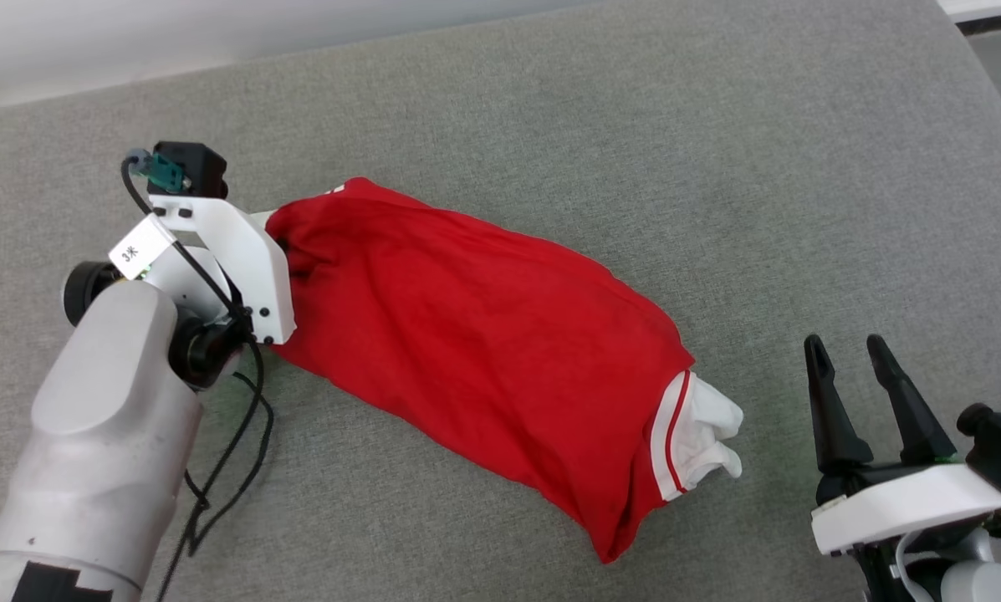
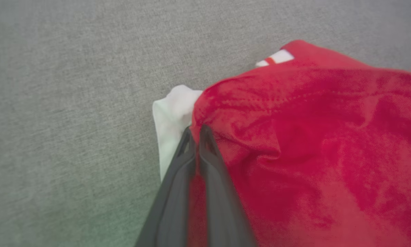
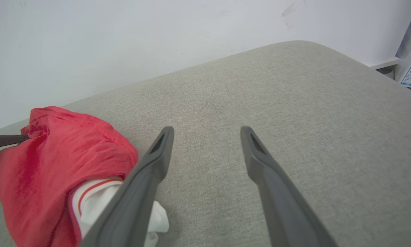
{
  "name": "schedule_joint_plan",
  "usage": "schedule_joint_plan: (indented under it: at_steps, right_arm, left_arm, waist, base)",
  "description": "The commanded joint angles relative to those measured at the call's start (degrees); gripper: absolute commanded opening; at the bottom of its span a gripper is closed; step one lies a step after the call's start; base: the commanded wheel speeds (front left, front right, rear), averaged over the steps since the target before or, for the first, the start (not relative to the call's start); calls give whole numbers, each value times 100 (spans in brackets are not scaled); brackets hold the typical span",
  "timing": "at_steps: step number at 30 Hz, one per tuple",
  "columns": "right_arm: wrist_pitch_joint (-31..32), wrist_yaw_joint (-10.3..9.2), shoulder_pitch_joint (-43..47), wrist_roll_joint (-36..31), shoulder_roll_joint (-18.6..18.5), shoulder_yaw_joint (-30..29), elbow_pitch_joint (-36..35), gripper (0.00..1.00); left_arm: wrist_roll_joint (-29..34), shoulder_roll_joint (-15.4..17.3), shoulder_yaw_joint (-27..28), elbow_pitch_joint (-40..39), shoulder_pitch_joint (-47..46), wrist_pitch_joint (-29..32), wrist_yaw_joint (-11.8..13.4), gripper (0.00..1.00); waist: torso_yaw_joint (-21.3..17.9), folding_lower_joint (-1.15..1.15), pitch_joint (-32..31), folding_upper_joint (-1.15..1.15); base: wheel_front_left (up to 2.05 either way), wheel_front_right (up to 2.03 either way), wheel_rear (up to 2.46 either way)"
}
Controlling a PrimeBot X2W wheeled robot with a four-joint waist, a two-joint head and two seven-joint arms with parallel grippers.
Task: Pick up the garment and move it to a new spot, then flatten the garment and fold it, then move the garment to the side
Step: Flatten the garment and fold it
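The garment, a red jersey bunched into a long roll, lies slantwise across the grey cushion; a white sleeve with red-white trim sticks out at its lower right end. My left gripper is shut on the garment's red edge at its upper left end, beside a white sleeve. In the head view its fingers are hidden behind the white wrist bracket. My right gripper stands open at the lower right, apart from the garment, with nothing between its fingers.
The grey cushion spreads wide above and right of the garment. A white wall runs along its far edge. A black cable hangs from my left wrist. A white shelf edge sits at the far right corner.
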Motion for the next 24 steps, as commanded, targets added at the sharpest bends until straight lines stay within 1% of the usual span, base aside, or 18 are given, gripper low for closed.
schedule_joint_plan:
  at_steps: [1, 6, 7, 8, 9, 11, 15, 20, 24]
  right_arm:
    - [-35, 0, -116, 8, 9, 12, 4, 100]
    - [-92, 0, -220, -62, 9, 27, 35, 100]
    - [-124, 0, -237, -83, 9, 8, 19, 100]
    - [-121, -1, -236, -104, 8, -5, 21, 100]
    - [-146, 0, -242, -132, 9, -11, -1, 100]
    - [-125, -1, -238, -193, 8, -30, -20, 100]
    - [-46, 0, -186, -292, 8, -61, -111, 100]
    - [129, 0, -53, -391, 8, -120, -232, 100]
    - [251, 0, 68, -434, 9, -164, -317, 100]
  left_arm:
    - [-47, -45, -6, 113, -94, -58, -30, 0]
    - [-102, -230, -71, 761, -250, -410, -151, 0]
    - [-119, -262, -80, 830, -279, -517, -177, 20]
    - [-110, -264, -85, 883, -319, -657, -194, 73]
    - [-108, -274, -85, 912, -357, -821, -206, 100]
    - [-72, -293, -119, 946, -365, -1148, -242, 100]
    - [9, -322, -112, 858, -221, -1947, -235, 100]
    - [129, -350, -68, 520, 158, -2831, -27, 100]
    - [199, -370, -13, 98, 660, -3407, 285, 100]
  waist:
    - [-3, -1, 42, 0]
    - [6, -1, 90, 0]
    - [24, -1, 70, 0]
    - [39, -1, 41, 0]
    - [57, -1, 0, 0]
    - [105, -1, -106, 0]
    - [228, -1, -377, 0]
    - [446, -1, -724, 0]
    - [625, -1, -953, 0]
  base:
    - [0, 0, 0]
    - [0, 0, 0]
    - [0, 0, 0]
    - [0, 0, 0]
    - [0, 0, 0]
    - [0, 0, 0]
    - [0, 0, 0]
    - [0, 0, 0]
    - [0, 0, 0]
